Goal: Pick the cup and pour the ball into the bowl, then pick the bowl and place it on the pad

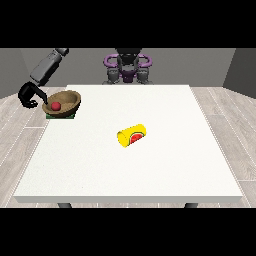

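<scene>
- While the hand (28, 96) at the view's left hangs just beside the bowl (62, 103), its dark fingers curl inward and grip nothing; I cannot tell whether they touch the rim.
- The bowl, taken as landmark, sits tilted on the green pad (61, 116), near the surface's (150, 170) far corner at the view's left.
- Inside the bowl lies the red ball (56, 106).
- Well apart from the bowl, toward the surface's middle, the yellow cup (132, 135) lies on its side.
- Judging by this, the placing looks nearly finished; the hand should draw straight away, without nudging the rim.
- The bowl looks wooden, brown and rounded; the pad flat; the cup a smooth cylinder with a watermelon picture.
- No other hand shows.
</scene>
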Available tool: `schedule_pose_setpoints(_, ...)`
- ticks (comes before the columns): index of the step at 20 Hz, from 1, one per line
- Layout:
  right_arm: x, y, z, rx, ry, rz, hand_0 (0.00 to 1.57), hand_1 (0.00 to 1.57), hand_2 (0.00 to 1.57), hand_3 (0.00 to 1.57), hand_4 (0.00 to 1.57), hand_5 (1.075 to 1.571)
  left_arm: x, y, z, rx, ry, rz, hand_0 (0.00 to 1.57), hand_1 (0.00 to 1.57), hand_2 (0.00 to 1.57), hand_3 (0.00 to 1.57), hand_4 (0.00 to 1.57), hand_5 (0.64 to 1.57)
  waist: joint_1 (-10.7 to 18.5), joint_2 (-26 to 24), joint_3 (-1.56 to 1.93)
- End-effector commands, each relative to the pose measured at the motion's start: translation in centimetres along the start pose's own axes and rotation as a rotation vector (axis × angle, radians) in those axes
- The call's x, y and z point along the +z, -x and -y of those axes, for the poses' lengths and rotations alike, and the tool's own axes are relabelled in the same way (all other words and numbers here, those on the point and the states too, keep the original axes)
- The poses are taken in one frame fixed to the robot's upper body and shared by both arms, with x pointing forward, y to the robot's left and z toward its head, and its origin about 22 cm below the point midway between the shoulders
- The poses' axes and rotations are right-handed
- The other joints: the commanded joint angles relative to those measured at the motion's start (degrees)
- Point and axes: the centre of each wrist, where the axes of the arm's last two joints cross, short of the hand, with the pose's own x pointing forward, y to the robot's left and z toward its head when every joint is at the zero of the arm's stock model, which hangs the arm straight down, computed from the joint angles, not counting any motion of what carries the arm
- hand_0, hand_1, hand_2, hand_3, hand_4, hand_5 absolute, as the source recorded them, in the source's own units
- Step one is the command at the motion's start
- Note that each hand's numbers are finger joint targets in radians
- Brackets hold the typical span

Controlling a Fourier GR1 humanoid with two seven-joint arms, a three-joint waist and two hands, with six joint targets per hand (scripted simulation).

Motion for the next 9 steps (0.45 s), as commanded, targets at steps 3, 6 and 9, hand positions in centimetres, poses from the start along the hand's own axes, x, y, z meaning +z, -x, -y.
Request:
schedule_pose_setpoints(3,-0.6,-2.8,0.9,-0.045,0.048,0.06,0.63,0.63,0.53,0.82,0.0,1.521,-0.2,-1.3,0.2,0.007,0.012,0.048,0.0,0.0,0.0,0.0,0.0,1.514,0.59,2.76,-0.02)
schedule_pose_setpoints(6,-0.4,-3.7,2.3,-0.033,0.013,0.027,0.32,0.32,0.4,0.52,0.0,1.493,0.9,1.4,0.4,0.006,0.01,-0.05,0.0,0.0,0.0,0.0,0.0,1.515,-0.97,-2.16,-0.06)
schedule_pose_setpoints(9,-0.4,-6.1,4.2,-0.055,-0.011,0.047,0.13,0.13,0.28,0.38,0.0,1.467,1.6,2.3,-0.2,0.007,-0.013,-0.039,0.0,0.0,0.0,0.0,0.0,1.515,-0.49,-1.5,-0.05)
